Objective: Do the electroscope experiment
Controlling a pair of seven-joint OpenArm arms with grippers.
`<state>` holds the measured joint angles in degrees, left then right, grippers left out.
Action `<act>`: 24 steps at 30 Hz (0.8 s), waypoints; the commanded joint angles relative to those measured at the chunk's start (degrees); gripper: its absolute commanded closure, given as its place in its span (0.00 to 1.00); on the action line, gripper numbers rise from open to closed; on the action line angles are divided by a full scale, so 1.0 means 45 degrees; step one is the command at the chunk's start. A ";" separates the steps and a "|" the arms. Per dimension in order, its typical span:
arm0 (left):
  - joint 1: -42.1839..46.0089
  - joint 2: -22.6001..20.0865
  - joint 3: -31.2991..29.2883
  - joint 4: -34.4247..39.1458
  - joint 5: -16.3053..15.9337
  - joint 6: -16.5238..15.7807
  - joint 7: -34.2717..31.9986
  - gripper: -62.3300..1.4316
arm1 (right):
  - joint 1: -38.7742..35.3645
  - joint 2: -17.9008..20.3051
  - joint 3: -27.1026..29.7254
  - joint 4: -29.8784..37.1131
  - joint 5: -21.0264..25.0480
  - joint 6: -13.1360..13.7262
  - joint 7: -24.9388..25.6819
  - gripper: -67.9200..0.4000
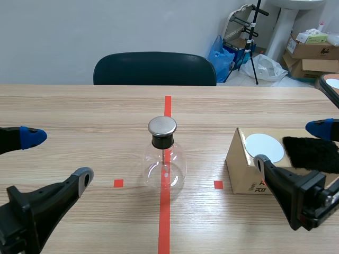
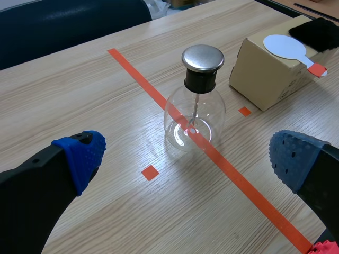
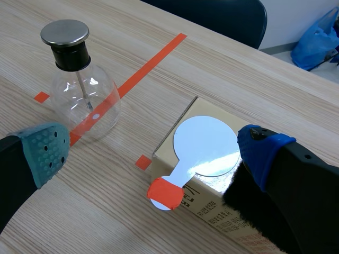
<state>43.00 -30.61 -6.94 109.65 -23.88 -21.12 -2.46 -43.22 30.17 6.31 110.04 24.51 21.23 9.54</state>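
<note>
"Two grippers: is either holding anything?"
"No. Left gripper [image 1: 58,159], lower left of frame, and right gripper [image 1: 289,145], at right, both stand wide open and empty. Glass flask [image 1: 164,159] sits centre frame on the red tape line [image 1: 165,222]; white paddle [image 1: 263,148] and black cloth [image 1: 310,153] lie on the cardboard box [image 1: 238,172] at right."

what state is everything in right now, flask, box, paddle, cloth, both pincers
flask: upright on the table, stopper and metal cap on, untouched
box: closed, resting on the table
paddle: lying flat on the box top, red handle end overhanging the edge
cloth: lying on the box beside the paddle, not held
left pincer: open, empty
right pincer: open, empty, over the box
</note>
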 commanded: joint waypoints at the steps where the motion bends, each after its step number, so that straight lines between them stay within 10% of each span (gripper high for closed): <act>1: 0.0000 0.0063 0.0024 0.0146 -0.0083 -0.0010 -0.0559 0.00 | 0.0049 0.0136 0.0165 0.0097 0.0087 -0.0044 0.0194 0.00; 24: 0.0000 0.0058 0.0024 0.0146 -0.0083 -0.0010 -0.0699 0.00 | 0.0049 0.0141 0.0165 0.0097 0.0078 -0.0044 0.0102 0.00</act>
<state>43.00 -30.61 -6.94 109.65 -23.86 -21.10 -4.62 -43.22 30.17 6.31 110.04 24.51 21.23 9.06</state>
